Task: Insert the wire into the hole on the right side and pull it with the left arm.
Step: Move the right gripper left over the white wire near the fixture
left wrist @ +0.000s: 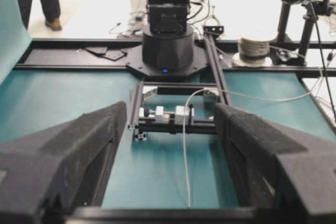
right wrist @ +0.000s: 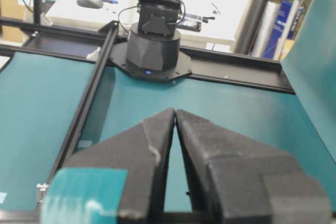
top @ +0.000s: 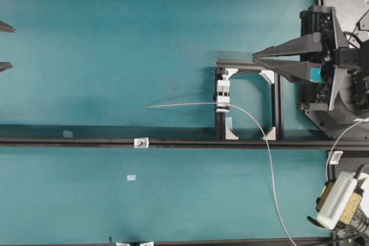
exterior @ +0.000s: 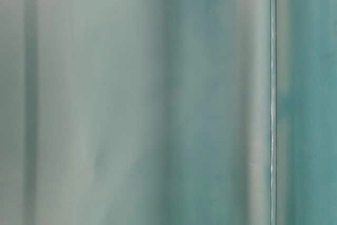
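Observation:
The thin whitish wire [top: 270,159] rises from the table's near edge and curves left through a white clip block [top: 222,99] on a black frame. Its straight tip [top: 173,105] pokes out leftward above the teal mat. The hole is in the white clip block on the black frame, right of the tip. My left gripper [top: 4,46] sits at the far left edge, open and empty. In the left wrist view the wire [left wrist: 185,156] runs between its spread fingers [left wrist: 79,150] toward the camera. My right gripper [top: 255,57] is closing on nothing, right of the frame's far corner; its tips [right wrist: 175,113] nearly meet.
A black rail [top: 69,141] crosses the table from left to right. The black square frame [top: 275,108] stands by the right arm's base. A thicker white cable with a tag [top: 337,156] and a white device [top: 340,200] lie at the near right.

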Tool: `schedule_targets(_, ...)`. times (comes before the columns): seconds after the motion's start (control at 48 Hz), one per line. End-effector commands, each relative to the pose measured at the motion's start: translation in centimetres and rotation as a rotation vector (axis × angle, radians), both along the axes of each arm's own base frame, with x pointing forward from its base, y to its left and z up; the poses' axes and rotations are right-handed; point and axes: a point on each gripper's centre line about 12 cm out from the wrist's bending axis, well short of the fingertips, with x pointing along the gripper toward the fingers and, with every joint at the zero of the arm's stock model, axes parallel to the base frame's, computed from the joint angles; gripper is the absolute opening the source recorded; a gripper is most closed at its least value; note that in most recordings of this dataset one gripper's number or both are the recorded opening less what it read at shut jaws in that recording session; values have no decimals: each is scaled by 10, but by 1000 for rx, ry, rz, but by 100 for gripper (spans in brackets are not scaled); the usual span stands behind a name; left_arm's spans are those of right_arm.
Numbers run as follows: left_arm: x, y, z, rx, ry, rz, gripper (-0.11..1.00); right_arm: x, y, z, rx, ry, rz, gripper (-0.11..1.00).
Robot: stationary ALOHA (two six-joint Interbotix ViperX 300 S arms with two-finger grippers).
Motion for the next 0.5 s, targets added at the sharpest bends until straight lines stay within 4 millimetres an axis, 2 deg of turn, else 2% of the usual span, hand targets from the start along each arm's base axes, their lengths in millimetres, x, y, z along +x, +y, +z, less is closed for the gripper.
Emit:
schedule_targets(0.0,-3,0,-5,-18,-21,0,24,2,0,-3,12,3,0,24)
schedule_targets(0.042,-6,0,-9,-25,-25,0,22,1,0,-8,14,12,0,22)
schedule_targets(0.146,-13,0,-16,-31,-35,-1,3,-2,0,-22,21,34,0,4)
schedule_targets(0.208,-17,0,-21,-31,-37,-1,3,-4,0,-30,35,47,1,0)
schedule_targets(0.333,-20,0,-31,-30,-15,-1,27,-6,0,-39,74,63,3,0)
schedule_targets(0.416,-19,0,-35,-30,3,0,50,-7,0,-43,100,72,2,2)
schedule_targets(0.479,-18,0,-37,-29,12,0,70,-7,0,-43,106,75,2,10)
